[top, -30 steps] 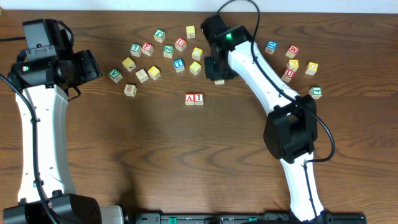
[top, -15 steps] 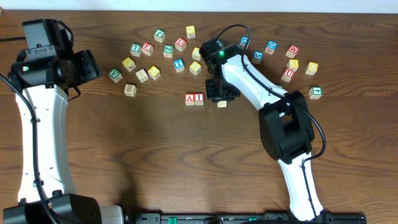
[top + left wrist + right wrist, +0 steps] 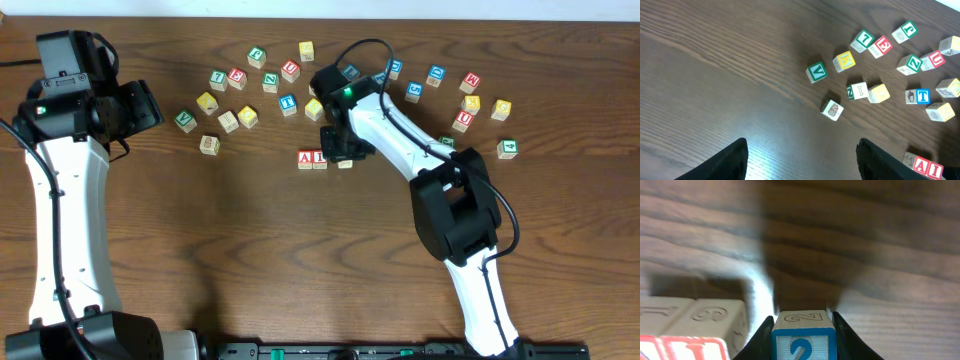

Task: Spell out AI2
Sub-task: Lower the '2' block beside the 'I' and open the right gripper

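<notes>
Wood, by the look: small painted 2 block (image 3: 802,347), likely light, hard and rigid, smooth-faced, so apt to twist or slip if squeezed off-centre. Pinched by right gripper (image 3: 801,325) on two opposite side faces, numeral face showing in the wrist view, just right of AI pair (image 3: 312,158), with a narrow gap, roughly in line. Cannot tell whether resting on table (image 3: 250,250) or hanging just above. Best held low and centred on flat sides, as now. Left gripper (image 3: 802,160) spread wide, empty, well left of AI pair.
</notes>
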Controlling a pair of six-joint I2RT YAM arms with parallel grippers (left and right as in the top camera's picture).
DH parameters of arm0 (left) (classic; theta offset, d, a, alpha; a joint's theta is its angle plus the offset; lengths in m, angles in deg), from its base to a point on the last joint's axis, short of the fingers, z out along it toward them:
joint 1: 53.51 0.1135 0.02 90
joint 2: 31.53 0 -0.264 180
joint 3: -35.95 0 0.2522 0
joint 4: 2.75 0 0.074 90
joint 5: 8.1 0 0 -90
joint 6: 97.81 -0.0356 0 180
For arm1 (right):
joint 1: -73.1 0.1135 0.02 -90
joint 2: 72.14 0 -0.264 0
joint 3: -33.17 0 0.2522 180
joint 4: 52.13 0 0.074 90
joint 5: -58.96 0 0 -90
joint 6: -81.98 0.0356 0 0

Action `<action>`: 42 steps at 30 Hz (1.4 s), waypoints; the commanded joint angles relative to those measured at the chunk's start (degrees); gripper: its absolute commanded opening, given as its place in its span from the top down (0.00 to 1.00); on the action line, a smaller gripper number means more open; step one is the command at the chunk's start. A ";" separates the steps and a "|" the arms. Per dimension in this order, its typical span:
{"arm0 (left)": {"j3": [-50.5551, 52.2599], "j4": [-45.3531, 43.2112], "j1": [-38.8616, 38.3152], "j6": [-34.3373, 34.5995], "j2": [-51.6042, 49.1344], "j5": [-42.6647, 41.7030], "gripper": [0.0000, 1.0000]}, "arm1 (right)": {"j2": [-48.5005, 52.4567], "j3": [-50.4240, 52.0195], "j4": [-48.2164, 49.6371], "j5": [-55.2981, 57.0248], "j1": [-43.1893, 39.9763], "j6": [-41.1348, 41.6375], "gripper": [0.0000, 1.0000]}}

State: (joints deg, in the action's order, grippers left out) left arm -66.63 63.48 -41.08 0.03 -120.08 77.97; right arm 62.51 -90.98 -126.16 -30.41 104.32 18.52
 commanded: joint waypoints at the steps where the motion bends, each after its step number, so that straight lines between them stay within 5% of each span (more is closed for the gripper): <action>1: -0.50 -0.02 0.00 -0.31 -0.20 0.48 0.31 | 0.17 0.59 0.96 1.44 0.42 0.83 0.76; 24: -0.50 0.00 0.00 -0.28 -0.20 0.48 0.31 | 0.15 0.57 -1.95 1.60 1.73 0.81 0.60; 34: -0.50 -0.02 0.00 -0.28 -0.20 0.48 0.32 | -0.07 0.57 -2.34 1.40 0.31 0.81 0.75; 42: -0.50 -0.04 0.00 -0.31 -0.20 0.48 0.32 | -0.11 0.57 -2.51 0.26 -0.94 0.26 0.58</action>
State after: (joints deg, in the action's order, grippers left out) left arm -66.63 63.48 -41.08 0.03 -120.08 77.97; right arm 62.51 -90.96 -128.43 -30.00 104.04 18.72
